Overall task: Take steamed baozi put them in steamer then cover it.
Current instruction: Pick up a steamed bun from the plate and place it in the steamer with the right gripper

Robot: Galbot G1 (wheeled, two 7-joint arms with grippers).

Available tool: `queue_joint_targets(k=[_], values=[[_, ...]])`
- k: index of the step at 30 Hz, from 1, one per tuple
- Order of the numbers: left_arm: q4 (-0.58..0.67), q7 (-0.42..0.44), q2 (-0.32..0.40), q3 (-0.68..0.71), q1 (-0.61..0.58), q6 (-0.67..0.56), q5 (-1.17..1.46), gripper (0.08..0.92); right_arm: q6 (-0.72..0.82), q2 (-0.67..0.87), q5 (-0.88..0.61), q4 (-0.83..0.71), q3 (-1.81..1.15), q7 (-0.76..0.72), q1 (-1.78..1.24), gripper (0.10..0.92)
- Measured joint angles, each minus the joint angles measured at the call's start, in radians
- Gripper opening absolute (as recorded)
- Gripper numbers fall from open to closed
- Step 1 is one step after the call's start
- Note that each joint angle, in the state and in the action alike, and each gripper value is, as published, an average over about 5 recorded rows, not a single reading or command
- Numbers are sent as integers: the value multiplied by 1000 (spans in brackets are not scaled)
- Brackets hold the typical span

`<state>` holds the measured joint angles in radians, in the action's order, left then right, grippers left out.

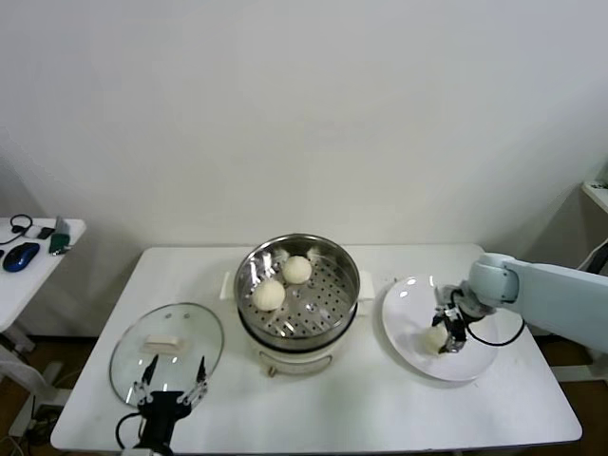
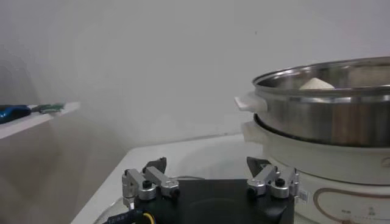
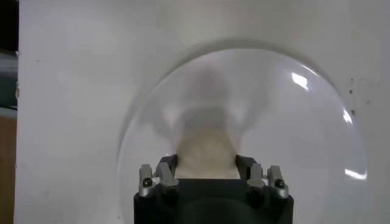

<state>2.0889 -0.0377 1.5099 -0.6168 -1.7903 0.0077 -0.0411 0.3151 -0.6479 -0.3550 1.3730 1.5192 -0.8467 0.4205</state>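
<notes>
The steamer (image 1: 297, 285) stands at the table's middle with two baozi (image 1: 296, 269) (image 1: 269, 294) on its perforated tray. My right gripper (image 1: 446, 334) is down on the white plate (image 1: 408, 313), shut on a third baozi (image 1: 434, 337). In the right wrist view the fingers (image 3: 166, 167) press both sides of that baozi (image 3: 206, 149) over the plate (image 3: 280, 109). I see no fourth baozi. The cover (image 1: 166, 353), with its cream handle, lies flat on the table to the left of the steamer. My left gripper (image 1: 171, 380) is open and empty over the cover's near edge; it also shows in the left wrist view (image 2: 206, 163).
The steamer's steel wall (image 2: 329, 112) and one baozi top (image 2: 317, 84) show in the left wrist view. A side table (image 1: 28, 261) with a mouse and small items stands at the far left. The white wall is behind the table.
</notes>
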Motion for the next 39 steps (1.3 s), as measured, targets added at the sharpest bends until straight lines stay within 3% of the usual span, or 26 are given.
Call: queue_joint_targets(k=[13,20,29,39], values=[[10,0,-7,-6,-13,4,-13,823,-210,-159,-82,69,153,-122,487,661],[12,2,-12,-16,-17,7,-15,823,-336,-271,-80,197,105,-126,619,654],[11,0,-10,-27,-15,6,-11,823,-435,-413,60,328,84,-90,589,654],[12,-3,-3,-31,-16,4,-9,823,-477,-522,216,310,109,-50,455,653]])
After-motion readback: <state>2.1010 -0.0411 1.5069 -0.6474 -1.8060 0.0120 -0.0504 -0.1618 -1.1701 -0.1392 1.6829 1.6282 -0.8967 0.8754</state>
